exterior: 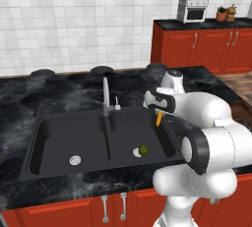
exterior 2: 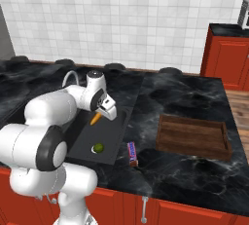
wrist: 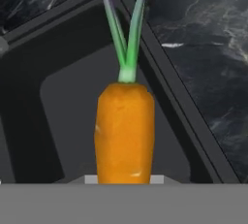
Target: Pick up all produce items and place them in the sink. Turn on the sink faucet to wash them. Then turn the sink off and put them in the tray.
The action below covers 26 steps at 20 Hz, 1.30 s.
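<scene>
My gripper (exterior: 158,114) is shut on the orange carrot (exterior: 158,119), which hangs above the right basin of the black sink (exterior: 49,145) near its right wall. In the hand view the carrot (wrist: 125,131) stands close up, its green top pointing away over the basin (wrist: 72,92). The green lime (exterior: 143,150) lies on the right basin floor beside the drain. From the right base view the carrot (exterior 2: 96,118) and the lime (exterior 2: 98,147) show over the same basin. The faucet (exterior: 106,93) rises behind the divider. The wooden tray (exterior 2: 193,136) sits on the counter to the right.
A purple-red wrapped packet (exterior 2: 132,153) lies on the counter between the sink and the tray. Round dark stools stand behind the counter. Red cabinets with a toaster oven (exterior: 192,9) stand at the far right.
</scene>
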### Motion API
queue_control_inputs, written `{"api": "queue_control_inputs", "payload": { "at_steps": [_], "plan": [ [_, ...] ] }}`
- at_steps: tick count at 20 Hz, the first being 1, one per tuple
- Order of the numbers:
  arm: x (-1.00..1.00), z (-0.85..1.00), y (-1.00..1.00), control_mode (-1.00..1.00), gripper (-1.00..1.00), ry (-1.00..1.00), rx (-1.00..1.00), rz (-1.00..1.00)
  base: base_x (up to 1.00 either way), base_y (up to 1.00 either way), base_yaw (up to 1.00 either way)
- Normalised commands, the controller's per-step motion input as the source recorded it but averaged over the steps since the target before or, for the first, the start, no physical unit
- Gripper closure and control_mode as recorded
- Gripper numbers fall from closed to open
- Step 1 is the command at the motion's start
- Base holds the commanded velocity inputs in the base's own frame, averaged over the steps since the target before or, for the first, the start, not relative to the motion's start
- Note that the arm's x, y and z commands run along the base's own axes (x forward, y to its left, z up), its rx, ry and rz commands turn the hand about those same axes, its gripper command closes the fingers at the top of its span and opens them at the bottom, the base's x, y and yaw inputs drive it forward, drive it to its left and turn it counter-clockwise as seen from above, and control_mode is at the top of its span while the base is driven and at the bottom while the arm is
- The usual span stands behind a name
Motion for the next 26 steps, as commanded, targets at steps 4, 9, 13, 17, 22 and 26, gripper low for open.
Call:
{"api": "queue_control_inputs", "payload": {
  "at_steps": [4,9,13,17,22,26],
  "plan": [
    [-0.02,0.33,-0.40,-1.00,1.00,0.00,-0.01,-0.04,0.00,0.00,0.00],
    [0.00,0.15,-0.51,-1.00,1.00,0.00,0.00,-0.05,0.00,0.00,0.00],
    [0.00,0.02,-0.51,-1.00,1.00,0.00,0.00,-0.04,0.00,0.00,0.00],
    [0.00,0.03,-0.57,-1.00,1.00,0.00,-0.01,-0.04,0.00,0.00,0.00],
    [0.00,0.08,-0.57,-1.00,1.00,0.00,-0.01,-0.05,0.00,0.00,0.00],
    [0.00,0.13,-0.52,-1.00,1.00,0.00,-0.02,-0.06,0.00,0.00,0.00]
  ]
}}
